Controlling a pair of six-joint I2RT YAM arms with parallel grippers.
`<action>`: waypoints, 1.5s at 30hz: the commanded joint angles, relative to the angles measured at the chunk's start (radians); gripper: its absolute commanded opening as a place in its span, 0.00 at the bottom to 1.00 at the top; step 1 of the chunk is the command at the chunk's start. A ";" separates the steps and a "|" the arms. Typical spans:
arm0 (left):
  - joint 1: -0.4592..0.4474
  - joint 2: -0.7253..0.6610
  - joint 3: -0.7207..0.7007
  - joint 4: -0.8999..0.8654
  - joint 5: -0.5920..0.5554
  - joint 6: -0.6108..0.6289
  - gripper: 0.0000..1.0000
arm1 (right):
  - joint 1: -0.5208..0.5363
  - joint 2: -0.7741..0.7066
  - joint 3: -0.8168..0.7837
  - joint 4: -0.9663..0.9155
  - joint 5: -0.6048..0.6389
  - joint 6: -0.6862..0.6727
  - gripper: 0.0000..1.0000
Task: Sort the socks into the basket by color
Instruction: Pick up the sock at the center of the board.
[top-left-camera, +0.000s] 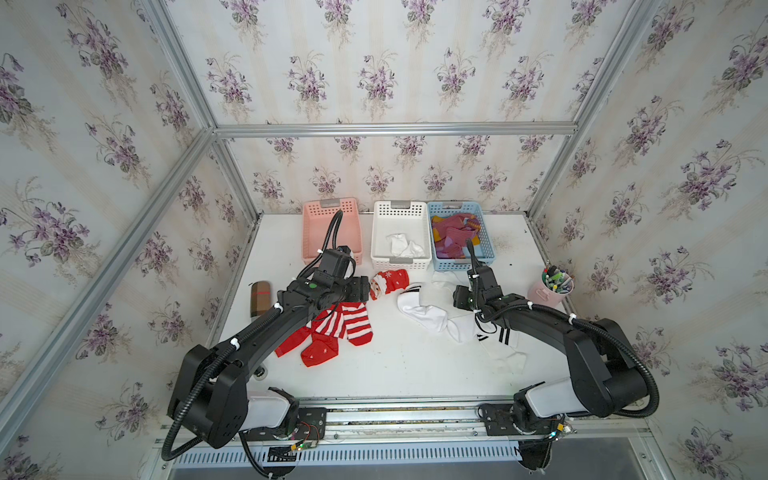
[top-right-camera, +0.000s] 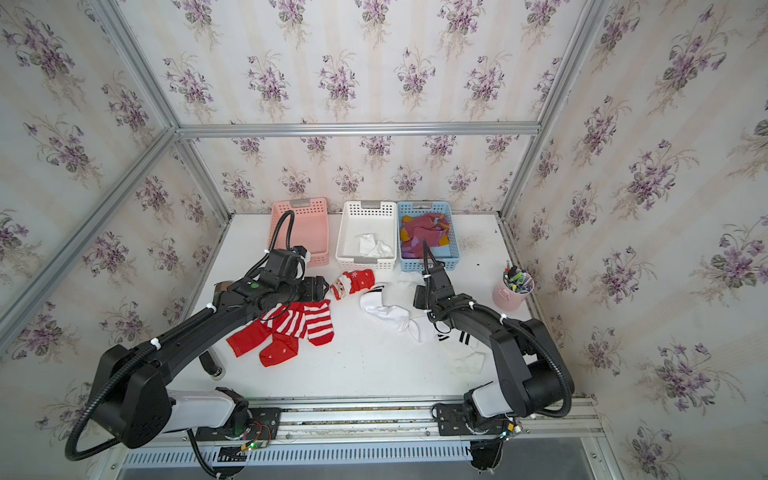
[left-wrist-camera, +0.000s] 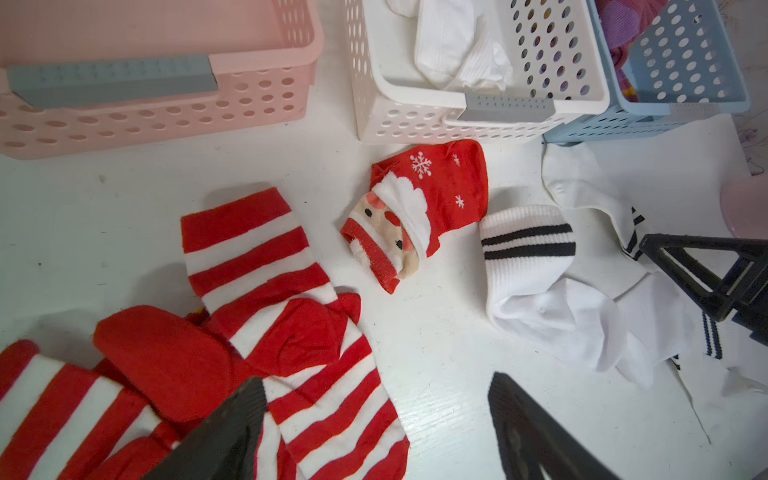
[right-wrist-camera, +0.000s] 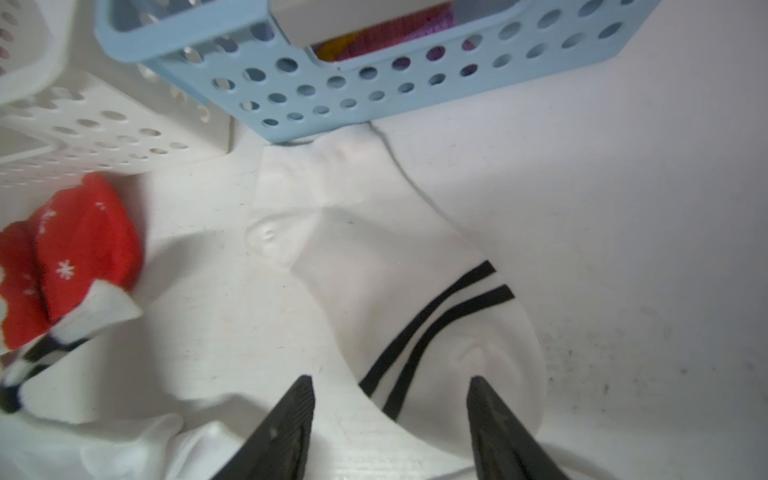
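Red socks (top-left-camera: 332, 328), striped and snowflake, lie heaped under my left arm. A Santa-face sock (top-left-camera: 388, 282) lies before the white basket (top-left-camera: 401, 259), which holds white socks. White socks with black bands (top-left-camera: 428, 316) sprawl at centre right. The blue basket (top-left-camera: 459, 259) holds pink and yellow socks; the pink basket (top-left-camera: 316, 232) shows nothing inside. My left gripper (left-wrist-camera: 374, 386) is open, low over a striped sock's (left-wrist-camera: 266, 266) edge, just left of the Santa sock (left-wrist-camera: 424, 208). My right gripper (right-wrist-camera: 390, 380) is open above a banded white sock (right-wrist-camera: 395, 270), nothing between its fingers.
A brown plaid case (top-left-camera: 259, 299) lies at the table's left edge. A pink cup of pens (top-left-camera: 552, 289) stands at the right edge. The three baskets line the back wall, and metal-framed wallpapered walls close the table on three sides.
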 joint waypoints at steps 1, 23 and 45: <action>0.002 0.028 0.024 0.034 0.020 0.008 0.86 | 0.001 0.030 0.000 0.035 0.048 0.004 0.60; 0.002 0.084 0.051 0.038 0.049 0.022 0.86 | 0.000 0.058 -0.009 0.062 0.018 0.013 0.17; 0.002 0.061 0.023 0.038 0.057 0.027 0.87 | 0.020 0.057 -0.048 0.071 0.026 0.041 0.16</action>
